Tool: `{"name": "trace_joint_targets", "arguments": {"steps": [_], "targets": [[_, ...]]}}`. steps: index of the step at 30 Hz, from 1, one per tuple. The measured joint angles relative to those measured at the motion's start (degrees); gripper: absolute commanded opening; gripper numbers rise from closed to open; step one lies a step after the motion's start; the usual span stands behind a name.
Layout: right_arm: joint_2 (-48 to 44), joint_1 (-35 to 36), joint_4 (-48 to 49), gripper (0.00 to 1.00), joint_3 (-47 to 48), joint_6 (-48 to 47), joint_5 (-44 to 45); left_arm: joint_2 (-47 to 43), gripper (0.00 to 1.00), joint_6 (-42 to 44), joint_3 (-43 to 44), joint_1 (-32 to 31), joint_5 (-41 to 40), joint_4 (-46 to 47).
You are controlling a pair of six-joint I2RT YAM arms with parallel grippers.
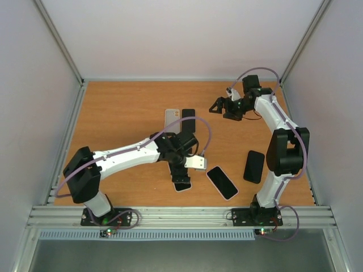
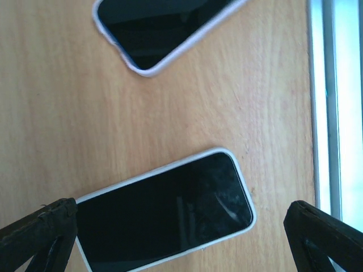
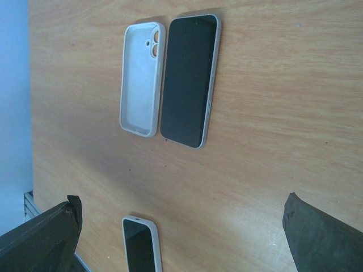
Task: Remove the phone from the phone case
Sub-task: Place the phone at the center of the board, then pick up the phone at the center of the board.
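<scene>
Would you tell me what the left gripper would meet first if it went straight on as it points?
Most likely the cased phone lying below the open left gripper; the gap is hard to judge.

Left hand (image 1: 182,180): jaws spread wide, aimed down, nothing held. Right hand (image 1: 219,106): same, arm reaching far forward.

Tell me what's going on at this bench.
A robot is working on getting a phone out of its case. Its left end effector hangs open over a phone in a white case near the front edge, with nothing gripped yet. The right end effector is also open and empty, raised toward the back right. Further back, an empty white case and a bare phone lie side by side.
</scene>
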Motion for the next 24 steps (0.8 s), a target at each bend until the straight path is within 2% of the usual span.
{"name": "trace_joint_targets", "arguments": {"steps": [11,15,24], "targets": [[-0.02,-0.98,1.27,0.98,-1.03,0.07,-2.40,-7.48,0.99,22.62,-15.82,-0.07,-2.93,2.80],[-0.02,-1.01,1.40,0.98,-1.20,0.09,-2.75,-8.92,0.99,26.64,-19.89,-0.07,-4.09,4.22],[-0.02,-1.03,1.81,0.98,-1.22,0.26,-2.99,-8.83,0.99,30.77,-24.22,-0.07,-8.90,15.67]]}}
